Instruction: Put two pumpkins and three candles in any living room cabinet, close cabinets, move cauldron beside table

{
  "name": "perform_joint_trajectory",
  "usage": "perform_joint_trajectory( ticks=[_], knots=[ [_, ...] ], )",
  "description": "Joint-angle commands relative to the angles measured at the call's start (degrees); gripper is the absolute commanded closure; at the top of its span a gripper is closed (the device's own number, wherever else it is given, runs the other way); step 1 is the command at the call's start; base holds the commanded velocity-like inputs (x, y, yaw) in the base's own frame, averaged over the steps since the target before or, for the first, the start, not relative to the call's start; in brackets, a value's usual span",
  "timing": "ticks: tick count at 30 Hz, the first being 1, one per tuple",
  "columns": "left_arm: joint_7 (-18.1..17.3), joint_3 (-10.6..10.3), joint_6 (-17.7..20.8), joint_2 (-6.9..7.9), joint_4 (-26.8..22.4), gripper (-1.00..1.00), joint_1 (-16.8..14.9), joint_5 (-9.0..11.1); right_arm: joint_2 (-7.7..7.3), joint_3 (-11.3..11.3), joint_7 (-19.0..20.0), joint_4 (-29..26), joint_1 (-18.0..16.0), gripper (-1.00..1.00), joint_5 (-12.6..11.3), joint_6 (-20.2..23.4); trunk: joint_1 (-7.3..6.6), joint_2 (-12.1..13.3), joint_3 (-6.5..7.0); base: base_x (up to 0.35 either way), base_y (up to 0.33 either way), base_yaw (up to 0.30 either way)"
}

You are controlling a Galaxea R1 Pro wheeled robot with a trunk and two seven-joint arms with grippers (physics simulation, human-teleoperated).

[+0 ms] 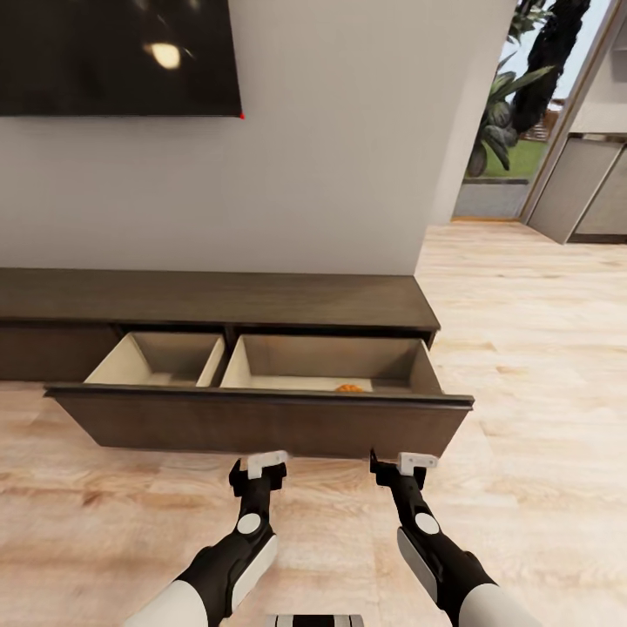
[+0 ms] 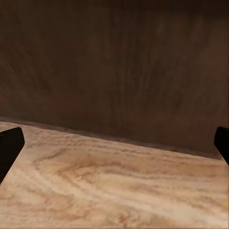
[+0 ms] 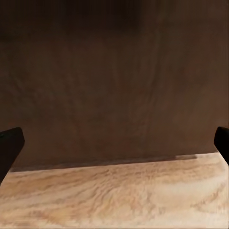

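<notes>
While the cabinet [image 1: 218, 300] drawer [image 1: 261, 422] stands pulled out with one pumpkin [image 1: 349, 387] inside, we judge closing remains; our left tool [image 1: 259, 471] and right tool [image 1: 400, 468] hang spread wide, empty, near its front.

Dark brown wood on the cabinet [image 1: 218, 300], flat and dull, with fine streaky grain. Same dark wood on the pulled-out drawer front [image 1: 261, 422], smooth, grain lines running up and down in both wrist views. Pale tan inside the drawer [image 1: 322, 361], plain and matt, like painted board. Light wood planks on the floor [image 1: 522, 348], with wavy grain and a soft shine. Smooth, matt off-white wall [image 1: 331, 157]. Glossy black screen [image 1: 113, 52] with a bright light spot on it. Shiny orange pumpkin [image 1: 349, 387]. Hard plastic look on the arms, black and white, a bit glossy.
</notes>
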Motion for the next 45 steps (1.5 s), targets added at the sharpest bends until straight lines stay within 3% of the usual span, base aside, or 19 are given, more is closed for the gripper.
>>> perform_joint_trajectory(
  ticks=[1,13,24,27,33,39,45],
  knots=[
    [0.4,-0.5,-0.4,0.05,0.0,-1.0,-0.1,0.6,-0.06,0.5,-0.4,0.1,-0.1,-1.0,-0.6,-0.3,0.01,0.0,-0.04,0.275,0.0,0.0],
    [0.4,-0.5,-0.5,0.06,0.0,-1.0,-0.1,0.7,-0.06,0.5,-0.4,0.1,-0.1,-1.0,-0.5,-0.2,0.01,0.0,-0.04,0.288,0.0,0.0],
    [0.4,-0.8,-0.5,0.09,0.0,-1.0,-0.1,0.6,-0.06,0.5,-0.4,0.1,-0.1,-1.0,-0.5,-0.2,0.01,0.0,-0.04,0.016,0.0,0.0],
    [0.4,-0.8,-0.5,0.06,0.0,-1.0,-0.1,0.6,-0.06,0.5,-0.4,0.1,-0.1,-1.0,-0.5,-0.2,0.09,-0.1,-0.71,0.0,0.0,0.0],
    [0.4,-0.8,-0.5,0.06,0.0,-1.0,-0.1,0.6,-0.06,0.5,-0.4,0.1,-0.1,-1.0,-0.5,-0.2,0.09,-0.1,-0.71,0.0,0.0,0.0],
    [0.4,-0.8,-0.5,0.06,0.0,-1.0,-0.1,0.6,-0.06,0.5,-0.3,0.1,-0.1,-1.0,-0.5,-0.2,0.25,-0.1,-2.04,0.0,0.0,0.0],
    [0.4,-0.8,-0.5,0.09,0.0,-1.0,-0.1,0.6,-0.06,0.5,-0.3,0.1,-0.1,-1.0,-0.5,-0.2,0.25,-0.1,-2.04,0.0,0.0,0.0]
  ],
)
